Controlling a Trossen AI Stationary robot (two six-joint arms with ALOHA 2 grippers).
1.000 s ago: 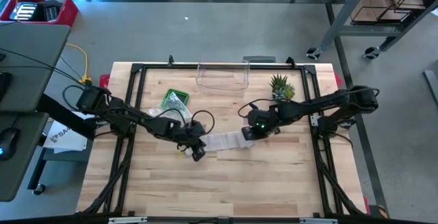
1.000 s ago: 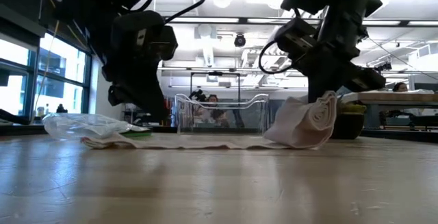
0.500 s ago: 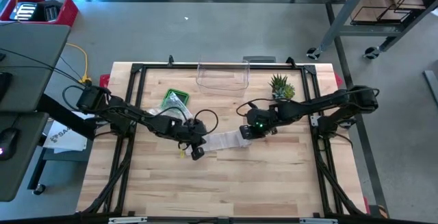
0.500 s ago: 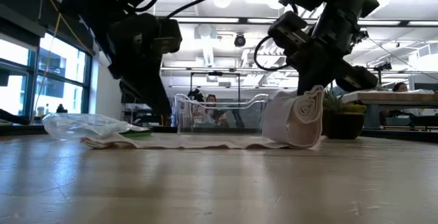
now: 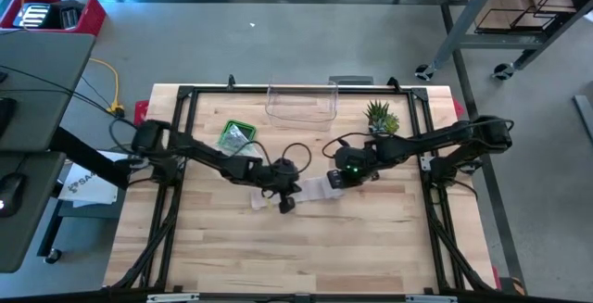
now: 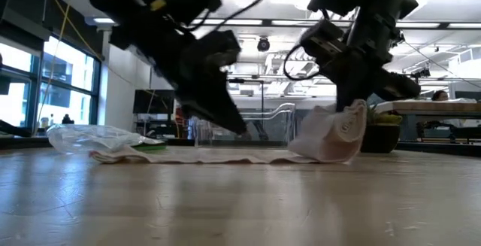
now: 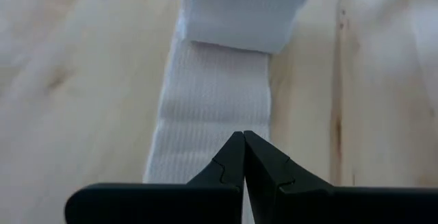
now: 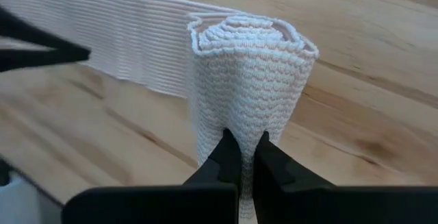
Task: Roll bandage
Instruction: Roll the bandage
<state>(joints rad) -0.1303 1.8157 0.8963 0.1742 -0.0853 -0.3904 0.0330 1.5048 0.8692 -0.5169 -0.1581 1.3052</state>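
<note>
The right end effector point(image 8: 241, 157) pinches the bandage roll point(image 8: 248, 90) mid-surface. The left end effector point(image 7: 243, 157), closed and empty, moves above the flat tail point(image 7: 212, 131) — keep it taut and edges aligned while turning.

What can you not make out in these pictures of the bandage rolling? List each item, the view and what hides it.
- Bandage roll, right wrist view: its lower end, hidden behind the right gripper.
- Left gripper, low view: motion blur, so contact with the flat bandage strip is unclear.
- Bandage strip, left wrist view: its near end, covered by the left gripper.
- Green packet, high view: label too small.
</note>
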